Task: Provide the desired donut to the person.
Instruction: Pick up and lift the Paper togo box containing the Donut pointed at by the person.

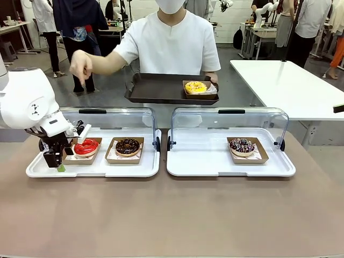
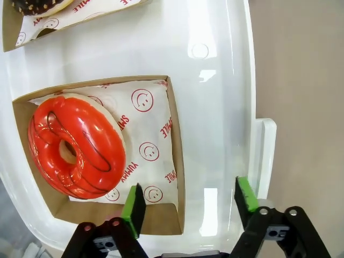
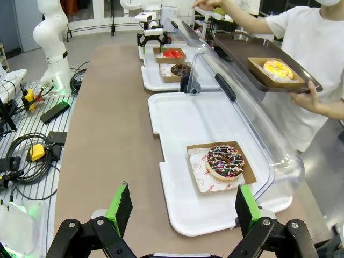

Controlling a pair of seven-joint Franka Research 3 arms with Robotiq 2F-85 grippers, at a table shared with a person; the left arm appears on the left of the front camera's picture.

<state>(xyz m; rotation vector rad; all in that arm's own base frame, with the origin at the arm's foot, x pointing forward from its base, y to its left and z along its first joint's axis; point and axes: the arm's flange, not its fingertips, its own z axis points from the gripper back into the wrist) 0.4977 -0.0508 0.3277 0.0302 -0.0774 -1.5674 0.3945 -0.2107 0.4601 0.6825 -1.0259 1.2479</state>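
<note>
Front view: the person [image 1: 172,45] points a hand [image 1: 80,67] down toward the red donut [image 1: 86,147], which sits in its box [image 1: 90,160] on the white tray [image 1: 97,169]. My left claw [image 1: 56,161] is low at that box's near corner. A yellow donut [image 1: 195,86] already lies on the person's dark tray [image 1: 156,88].

Left wrist view: my pads stand wide and grip nothing, with the box's side wall between them.

Right wrist view: my right claw [image 3: 183,207] hangs wide and empty near the sprinkled donut [image 3: 226,160].

I judge that the grip, lift and hand-over are all yet to do.
</note>
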